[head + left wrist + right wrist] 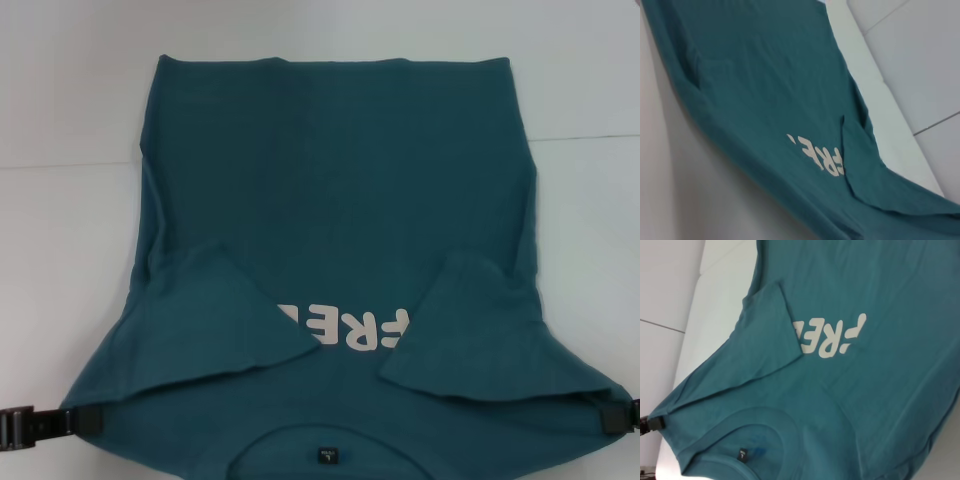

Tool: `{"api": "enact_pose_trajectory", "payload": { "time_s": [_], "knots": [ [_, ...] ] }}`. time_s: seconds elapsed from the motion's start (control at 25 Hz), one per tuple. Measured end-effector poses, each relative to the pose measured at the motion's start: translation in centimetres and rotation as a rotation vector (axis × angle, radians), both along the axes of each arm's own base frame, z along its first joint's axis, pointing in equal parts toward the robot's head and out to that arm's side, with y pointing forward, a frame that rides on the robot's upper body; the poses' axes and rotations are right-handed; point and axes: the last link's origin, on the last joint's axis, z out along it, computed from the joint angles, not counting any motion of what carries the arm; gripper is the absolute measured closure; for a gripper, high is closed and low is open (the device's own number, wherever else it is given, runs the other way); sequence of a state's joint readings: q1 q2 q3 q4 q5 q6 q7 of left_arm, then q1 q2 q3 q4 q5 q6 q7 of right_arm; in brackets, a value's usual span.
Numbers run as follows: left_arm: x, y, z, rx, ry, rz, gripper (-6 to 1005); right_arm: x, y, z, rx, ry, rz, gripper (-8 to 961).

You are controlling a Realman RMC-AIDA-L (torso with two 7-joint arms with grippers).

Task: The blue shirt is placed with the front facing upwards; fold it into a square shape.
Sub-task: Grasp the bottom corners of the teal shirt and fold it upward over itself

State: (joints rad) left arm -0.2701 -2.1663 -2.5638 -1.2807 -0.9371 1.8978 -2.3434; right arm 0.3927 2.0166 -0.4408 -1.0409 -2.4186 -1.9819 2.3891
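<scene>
Sleeves folded in on dark teal-blue cotton T-shirt (340, 200); left gripper (85, 420) and right gripper (608, 420) jaws clamp its shoulder corners; next: carry collar edge toward hem.

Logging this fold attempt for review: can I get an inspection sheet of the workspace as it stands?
Surface: white table, bare parts only at the sides and far end.
Job's things: blue shirt front up, both sleeves folded inward over the cream print, collar tag nearest the robot.
Clutter: nothing seen.
Grippers: left tool and right tool each shut on a shoulder corner.
Cables: nothing seen.
Surroundings: pale tiled floor.
</scene>
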Motion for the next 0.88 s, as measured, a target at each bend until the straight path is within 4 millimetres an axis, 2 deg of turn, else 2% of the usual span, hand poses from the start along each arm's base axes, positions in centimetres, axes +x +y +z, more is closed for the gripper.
{"api": "enact_pose_trajectory", "payload": {
  "time_s": [0.48,0.88],
  "knots": [
    [0.1,-1.3,1.0,0.019,0.005,0.010,960,0.5,-1.2,-0.2,-0.004,0.029,-0.046,922],
    [-1.0,-3.7,1.5,0.040,-0.022,0.061,959,0.7,-2.0,-1.0,-0.053,0.024,-0.077,922]
  ]
}}
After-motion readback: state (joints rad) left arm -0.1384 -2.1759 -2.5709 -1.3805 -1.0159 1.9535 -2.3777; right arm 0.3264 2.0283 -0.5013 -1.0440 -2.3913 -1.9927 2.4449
